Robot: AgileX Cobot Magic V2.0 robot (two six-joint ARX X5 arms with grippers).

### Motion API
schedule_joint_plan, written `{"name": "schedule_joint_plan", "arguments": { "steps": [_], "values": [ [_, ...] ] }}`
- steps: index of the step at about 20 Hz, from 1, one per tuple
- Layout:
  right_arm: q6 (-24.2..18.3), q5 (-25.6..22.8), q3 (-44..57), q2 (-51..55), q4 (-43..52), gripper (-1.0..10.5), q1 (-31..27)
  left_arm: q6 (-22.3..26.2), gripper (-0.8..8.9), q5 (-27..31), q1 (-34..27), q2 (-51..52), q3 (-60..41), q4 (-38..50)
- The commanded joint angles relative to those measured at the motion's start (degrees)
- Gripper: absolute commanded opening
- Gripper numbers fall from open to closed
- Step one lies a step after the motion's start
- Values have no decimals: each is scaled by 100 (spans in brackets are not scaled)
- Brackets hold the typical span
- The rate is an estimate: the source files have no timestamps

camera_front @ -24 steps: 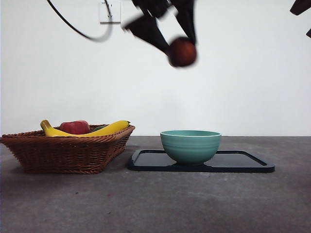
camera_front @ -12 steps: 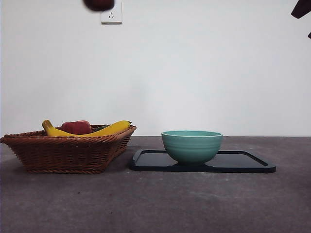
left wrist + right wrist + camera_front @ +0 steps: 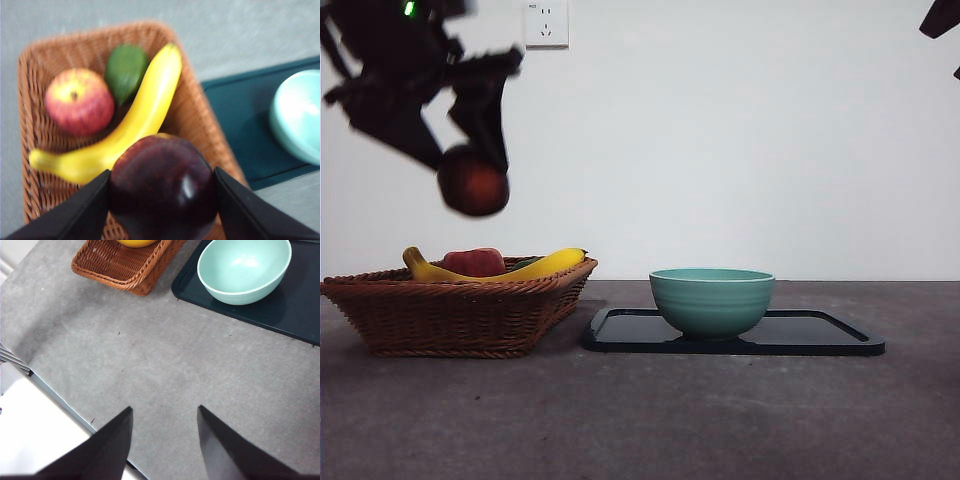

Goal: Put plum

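Observation:
The plum (image 3: 162, 187), dark maroon and glossy, sits between the two black jaws of my left gripper (image 3: 162, 200), which is shut on it. Seen from the front, the plum (image 3: 473, 180) hangs in the air above the wicker basket (image 3: 460, 310) at the left, held by the left gripper (image 3: 470, 165). My right gripper (image 3: 164, 415) stands open high over bare table and shows only as a black tip (image 3: 940, 18) at the top right corner.
The basket (image 3: 35, 145) holds a yellow banana (image 3: 135, 125), a red apple (image 3: 79, 101) and a green fruit (image 3: 126, 70). A teal bowl (image 3: 712, 300) stands on a dark tray (image 3: 820, 335) to the basket's right.
The left gripper carried the plum from above the bowl, up out of view, then leftward and down. It now hangs over the basket. The right arm has not moved.

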State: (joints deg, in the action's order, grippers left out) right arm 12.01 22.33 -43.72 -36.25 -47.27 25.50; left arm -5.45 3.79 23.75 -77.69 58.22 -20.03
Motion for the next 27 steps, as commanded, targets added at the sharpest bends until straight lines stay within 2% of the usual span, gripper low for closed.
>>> {"name": "schedule_joint_plan", "arguments": {
  "steps": [1, 4, 7, 14, 19, 20, 23, 27],
  "values": [
    [-50, -9, -37, -33, 50, 207, 35, -20, 221, -275, -136, -35, -337, 479],
    [-50, -33, -37, -33, 52, 207, 35, -39, 221, -688, -358, -133, -726, 828],
    [-50, -44, -37, -33, 57, 207, 35, -11, 221, -839, -431, -437, -778, 949],
    [-42, -140, -37, -33, 50, 207, 35, 31, 221, -896, -431, -1276, -778, 1519],
    [-22, -140, -37, -33, 50, 207, 35, 162, 223, -892, -428, -1379, -778, 1692],
    [-22, -140, -37, -33, 50, 207, 35, 175, 230, -892, -428, -1379, -778, 1687],
    [-22, -140, -37, -33, 52, 207, 35, 345, 367, -892, -428, -1379, -778, 1655],
    [-22, -140, -37, -33, 52, 207, 35, 343, 379, -892, -422, -1379, -778, 1602]
  ]
}}
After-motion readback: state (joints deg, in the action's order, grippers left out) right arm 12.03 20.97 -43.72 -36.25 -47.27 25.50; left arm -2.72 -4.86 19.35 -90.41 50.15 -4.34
